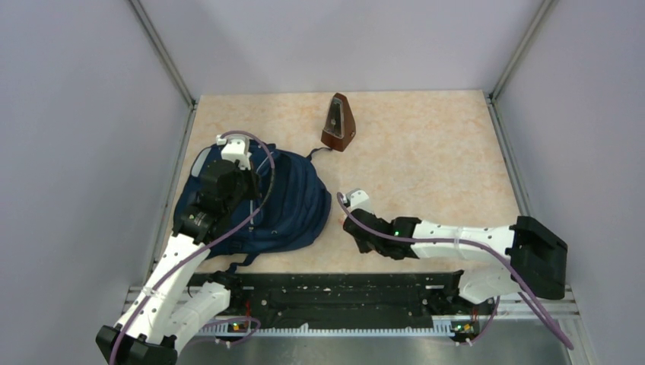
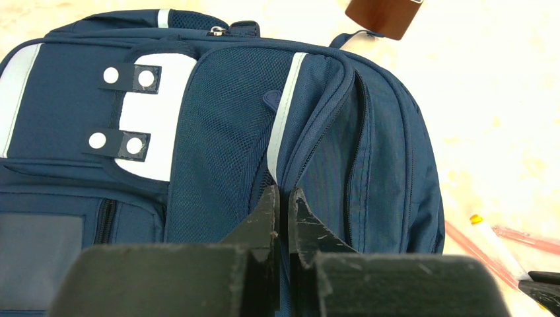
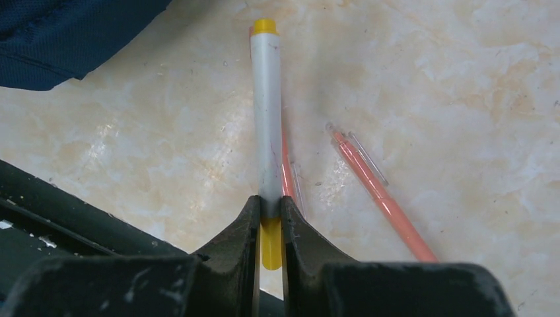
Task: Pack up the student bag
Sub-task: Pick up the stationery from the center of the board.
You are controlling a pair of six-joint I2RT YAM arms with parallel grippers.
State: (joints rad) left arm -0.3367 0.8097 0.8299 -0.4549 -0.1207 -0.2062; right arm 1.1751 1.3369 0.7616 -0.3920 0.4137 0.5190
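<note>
R tool (image 3: 269, 211) is clenched on the white marker (image 3: 267, 112) near one yellow end, barrel pointing fwd over the surface (image 3: 462, 99). Grip's well off-centre, so on lift it may pivot & slip. The orange pen (image 3: 285, 165) just beside its right could get dragged along. Student bag (image 2: 231, 132) lies ahead-left of R tool. L tool (image 2: 282, 205) is pinched shut on a fabric fold by the bag's zip. Opening's only a slit, contents not visible; you may snag the marker on its edge.

Matt navy woven cloth, part mesh, for student bag (image 2: 218, 132); marker (image 3: 267, 112) in right gripper (image 3: 269, 218) smooth white plastic; pen (image 3: 383, 198) beside that gripper glossy translucent orange plastic; table (image 3: 462, 79) smooth, marbled, slight sheen.
</note>
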